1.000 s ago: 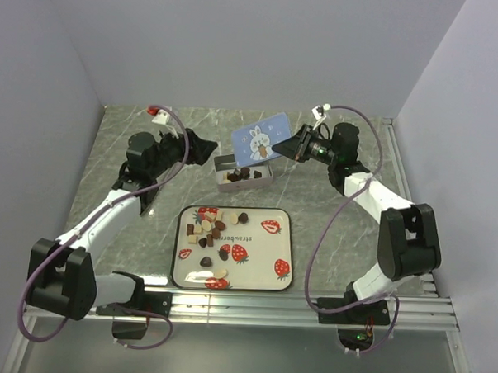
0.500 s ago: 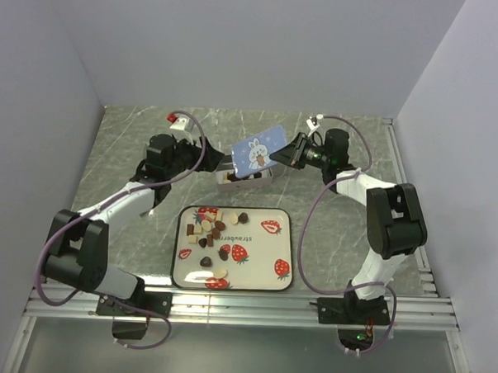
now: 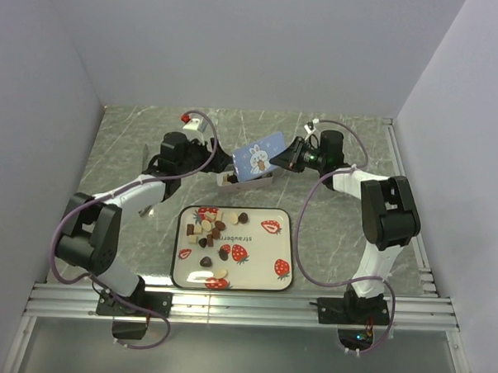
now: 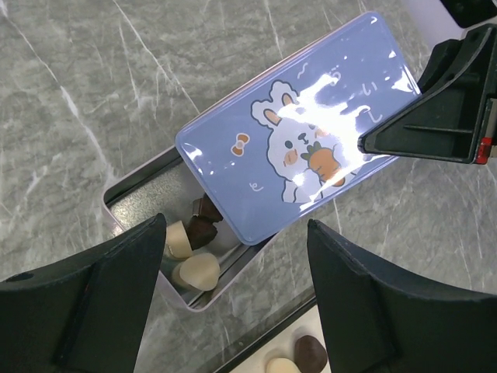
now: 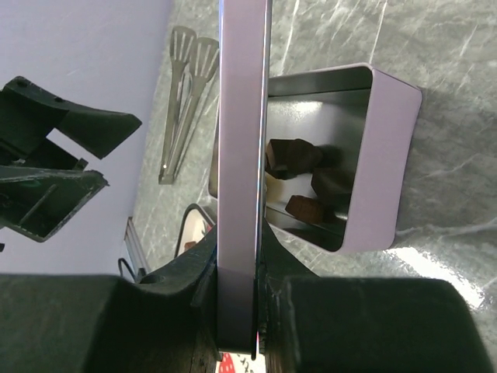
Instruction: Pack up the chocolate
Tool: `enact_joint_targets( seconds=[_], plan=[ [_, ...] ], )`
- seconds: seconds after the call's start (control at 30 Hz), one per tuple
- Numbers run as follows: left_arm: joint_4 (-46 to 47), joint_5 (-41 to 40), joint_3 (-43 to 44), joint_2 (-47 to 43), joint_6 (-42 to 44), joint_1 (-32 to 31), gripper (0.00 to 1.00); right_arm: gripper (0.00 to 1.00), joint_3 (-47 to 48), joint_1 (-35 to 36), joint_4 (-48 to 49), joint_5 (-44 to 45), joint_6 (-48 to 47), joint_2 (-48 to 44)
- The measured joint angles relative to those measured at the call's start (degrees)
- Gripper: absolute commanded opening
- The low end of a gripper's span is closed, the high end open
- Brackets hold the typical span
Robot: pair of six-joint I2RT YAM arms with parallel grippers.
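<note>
- Chocolate point(image 4: 196, 270) pieces lie in the tin point(image 4: 144, 186); more lie on the tray point(image 3: 257, 274) at its 6 o'clock.
- Right jaws clamp the lid point(image 4: 295, 148).
- Left jaws stand apart above the tin.

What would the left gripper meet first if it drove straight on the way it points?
Likely the bunny-print lid, held tilted over the open tin by the right gripper. Depth is unclear, so the tin's rim could come first.

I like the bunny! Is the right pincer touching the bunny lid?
Touching. The right wrist view shows the bunny lid edge-on, squeezed between the fingers of the right pincer.
</note>
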Motion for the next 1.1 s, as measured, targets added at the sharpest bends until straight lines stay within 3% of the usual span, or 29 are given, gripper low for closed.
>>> enact_joint_targets(
  seconds=[0.2, 0.57, 0.63, 1.1],
  plan=[
    [-0.92, 0.13, 1.49, 2.84, 0.09, -0.85, 0.78, 0.25, 0.17, -0.17, -1.27, 0.76, -1.16, 0.00],
    [-1.62, 0.61, 3.39, 6.25, 0.98, -1.70, 0.78, 0.42, 0.17, -0.37, -3.69, 3.08, -2.62, 0.00],
    [-1.36, 0.76, 3.63, 6.95, 1.01, -1.84, 0.78, 0.52, 0.17, -0.37, -3.85, 3.23, -2.78, 0.00],
    [-0.83, 1.14, 6.75, 14.10, 1.01, -3.34, 0.77, 0.55, 0.17, -0.37, -6.16, 6.01, -4.63, 0.13]
  ],
)
